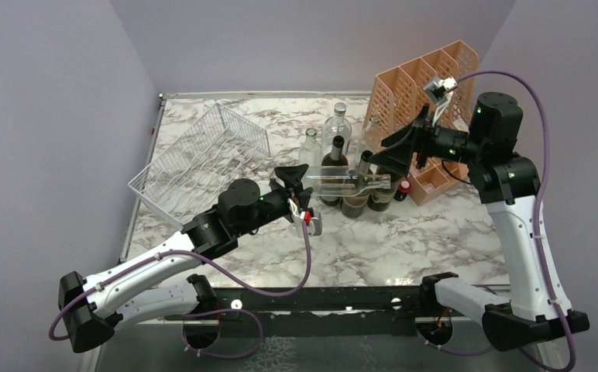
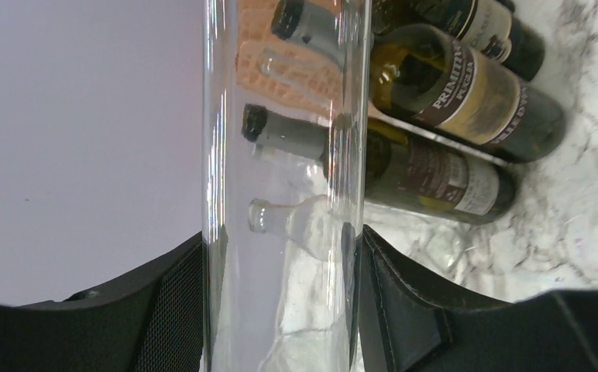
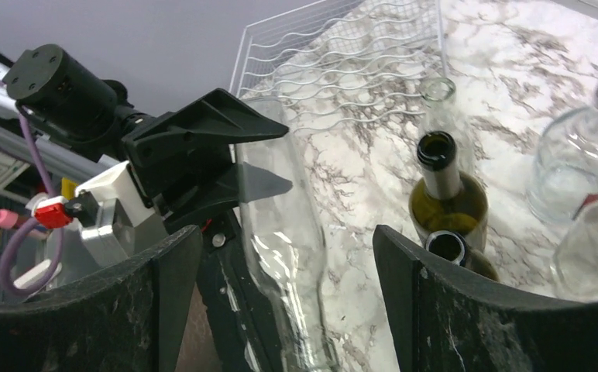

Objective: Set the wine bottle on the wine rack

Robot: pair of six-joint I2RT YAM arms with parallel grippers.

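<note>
Clear wine bottle (image 1: 350, 184) horizontal above worktop centre, axis left-right, base end pinched in left gripper (image 1: 302, 186). Right gripper (image 1: 385, 159) spread astride neck end. Wine rack (image 1: 203, 159) at far-left corner, left gripper nearer.

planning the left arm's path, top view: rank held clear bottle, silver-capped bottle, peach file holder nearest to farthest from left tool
1. clear bottle, in the left tool
2. silver-capped bottle, back right
3. peach file holder, far back right
</note>
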